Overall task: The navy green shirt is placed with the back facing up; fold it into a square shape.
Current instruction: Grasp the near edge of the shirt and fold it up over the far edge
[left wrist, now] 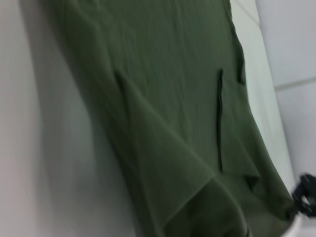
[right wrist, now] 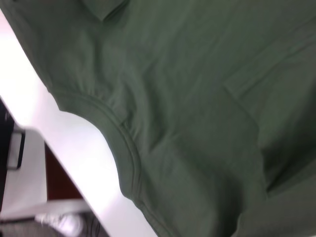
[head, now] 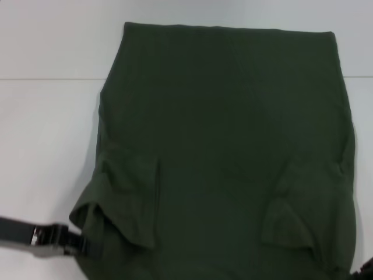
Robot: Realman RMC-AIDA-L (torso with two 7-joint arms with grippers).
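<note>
The navy green shirt (head: 227,146) lies flat on the white table, both sleeves folded inward onto its body; its hem is at the far side. My left gripper (head: 78,242) reaches in from the left and touches the shirt's near left corner, where the cloth is slightly lifted. Only a dark tip of my right gripper (head: 365,270) shows at the near right corner of the shirt. In the left wrist view the shirt (left wrist: 168,113) fills the middle of the picture and the right gripper (left wrist: 306,195) shows at its far corner. The right wrist view shows the shirt's collar (right wrist: 118,133) near the table's front edge.
White table (head: 46,134) surrounds the shirt on the left and far sides. Beyond the table's front edge (right wrist: 64,143), the right wrist view shows the floor and a white shoe (right wrist: 66,224).
</note>
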